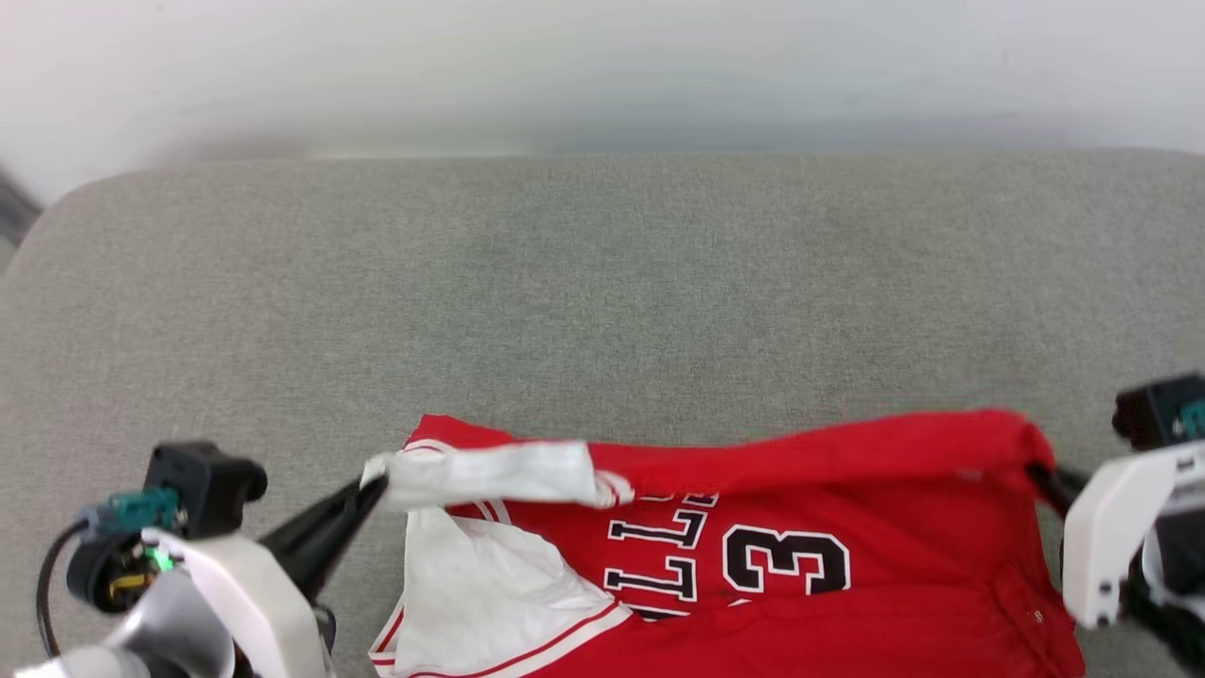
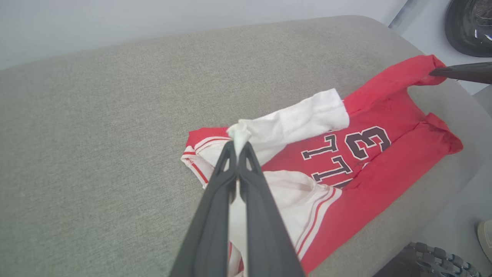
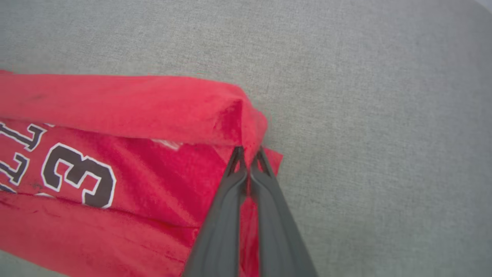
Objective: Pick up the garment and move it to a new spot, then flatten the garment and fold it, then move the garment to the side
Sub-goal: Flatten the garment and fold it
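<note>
The garment [image 1: 885,612] is lying near the front edge of the grey cushion [image 1: 602,282], stretched between both tools.
The left tool [image 2: 238,144] is pinching a white sleeve end, fingers closed; the right tool [image 3: 250,152] is clamping a red corner, the far edge folding over the print.

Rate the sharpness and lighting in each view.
Head view: even, soft light, no glare; the far wall is hazy, the garment sharp except for its blurred lifted edge. Left wrist view: soft weave on the grey cushion, wide-angle bend at its edges. Right wrist view: the garment's fabric slightly soft, no hard shadows.
</note>
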Available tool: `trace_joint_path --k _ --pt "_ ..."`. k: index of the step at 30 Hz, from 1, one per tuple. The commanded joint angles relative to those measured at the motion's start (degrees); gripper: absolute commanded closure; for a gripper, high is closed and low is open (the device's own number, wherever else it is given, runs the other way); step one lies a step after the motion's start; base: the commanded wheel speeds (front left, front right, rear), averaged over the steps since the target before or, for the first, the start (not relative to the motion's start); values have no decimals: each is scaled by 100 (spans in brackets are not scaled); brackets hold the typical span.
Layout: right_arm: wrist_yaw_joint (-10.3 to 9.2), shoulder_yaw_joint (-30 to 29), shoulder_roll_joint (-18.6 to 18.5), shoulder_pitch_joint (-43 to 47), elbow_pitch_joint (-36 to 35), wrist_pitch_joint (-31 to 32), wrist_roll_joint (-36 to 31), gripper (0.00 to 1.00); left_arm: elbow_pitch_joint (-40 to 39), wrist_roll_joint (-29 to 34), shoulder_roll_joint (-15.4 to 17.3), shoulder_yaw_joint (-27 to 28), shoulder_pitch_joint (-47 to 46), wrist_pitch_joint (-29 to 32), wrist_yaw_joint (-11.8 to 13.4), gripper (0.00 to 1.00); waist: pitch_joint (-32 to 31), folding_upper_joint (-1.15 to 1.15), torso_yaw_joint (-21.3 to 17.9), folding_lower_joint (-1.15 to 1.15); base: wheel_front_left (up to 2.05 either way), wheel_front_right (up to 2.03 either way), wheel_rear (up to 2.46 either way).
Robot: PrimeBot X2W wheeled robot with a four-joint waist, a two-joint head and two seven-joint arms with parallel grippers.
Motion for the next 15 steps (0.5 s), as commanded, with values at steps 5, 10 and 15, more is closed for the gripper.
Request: trace_joint_path --k 5,10,15 --pt "-2 -231 114 876 -484 220 86 100 -34 -151 62 -85 681 -84 153 100 -105 0 36 1 0 0 0" --pt "-2 -114 -91 1277 -654 429 123 100 116 -185 93 -318 972 26 61 100 -79 0 54 1 0 0 0" --pt "-2 91 -331 1413 -589 615 86 100 492 -37 1 -536 885 96 -32 100 -7 0 59 1 0 0 0"
